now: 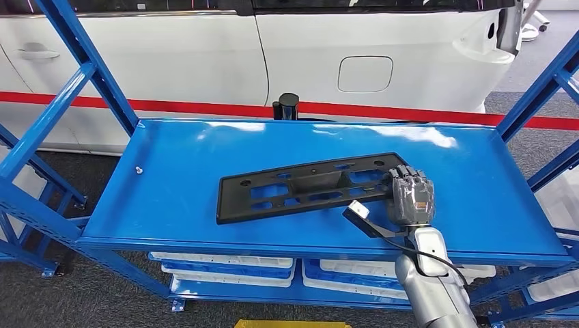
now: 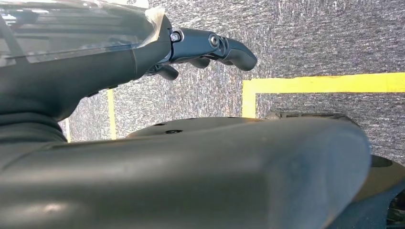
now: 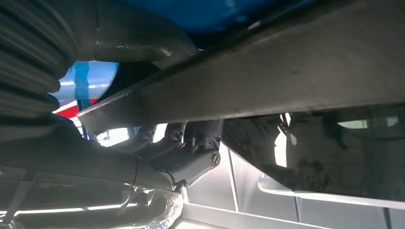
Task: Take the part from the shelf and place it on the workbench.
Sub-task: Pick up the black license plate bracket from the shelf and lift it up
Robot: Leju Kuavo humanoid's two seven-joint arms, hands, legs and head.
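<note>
The right hand (image 1: 410, 197), low and right of centre, reaches up and grips the black part's (image 1: 307, 186) right end on the blue shelf (image 1: 171, 184).

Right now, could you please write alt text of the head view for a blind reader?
The robot's right hand grips the right end of a long black plastic part lying on a blue metal shelf. A white car stands behind the shelf.
</note>
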